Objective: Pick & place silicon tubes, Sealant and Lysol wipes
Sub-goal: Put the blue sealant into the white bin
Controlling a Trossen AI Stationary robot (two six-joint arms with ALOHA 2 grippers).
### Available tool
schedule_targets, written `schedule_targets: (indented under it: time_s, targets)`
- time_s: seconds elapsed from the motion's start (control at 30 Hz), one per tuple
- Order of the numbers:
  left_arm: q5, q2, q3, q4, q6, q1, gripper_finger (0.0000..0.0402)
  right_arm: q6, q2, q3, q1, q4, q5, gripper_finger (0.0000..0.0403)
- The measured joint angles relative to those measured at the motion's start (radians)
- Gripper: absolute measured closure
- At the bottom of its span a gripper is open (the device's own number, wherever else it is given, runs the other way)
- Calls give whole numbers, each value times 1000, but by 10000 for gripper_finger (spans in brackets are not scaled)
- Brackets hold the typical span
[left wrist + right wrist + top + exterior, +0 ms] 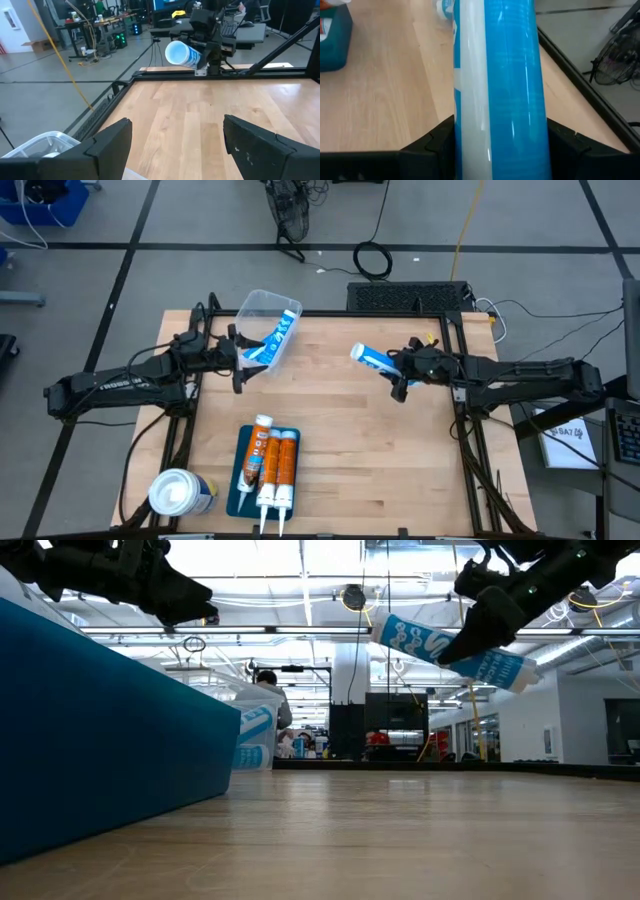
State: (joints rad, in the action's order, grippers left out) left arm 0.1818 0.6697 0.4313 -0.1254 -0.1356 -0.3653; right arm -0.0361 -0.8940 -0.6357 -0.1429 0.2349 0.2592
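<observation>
The right gripper, fingers clamped on a blue-and-white tube, held it clear above the table, seemingly mid-carry toward the clear bin beside the open-fingered left gripper; the wipes canister stood untouched.

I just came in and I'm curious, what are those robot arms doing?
The right claw is shut on a blue-and-white sealant tube, held up above the wooden table. The left claw is open beside a clear plastic bin holding another blue tube. Orange tubes lie on a blue tray.
</observation>
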Motion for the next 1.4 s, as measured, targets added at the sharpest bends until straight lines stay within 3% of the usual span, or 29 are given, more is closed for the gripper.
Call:
schedule_targets:
  time_s: [0.53, 0.9, 1.4]
  targets:
    - [0, 0, 0, 2, 3, 0, 96, 57, -4, 125, -2, -315, -28, 201]
    - [0, 0, 0, 2, 3, 0, 96, 127, -4, 251, -2, -760, -108, 201]
    - [0, 0, 0, -33, 25, 0, 96, 110, -21, 274, -2, -806, -105, 201]
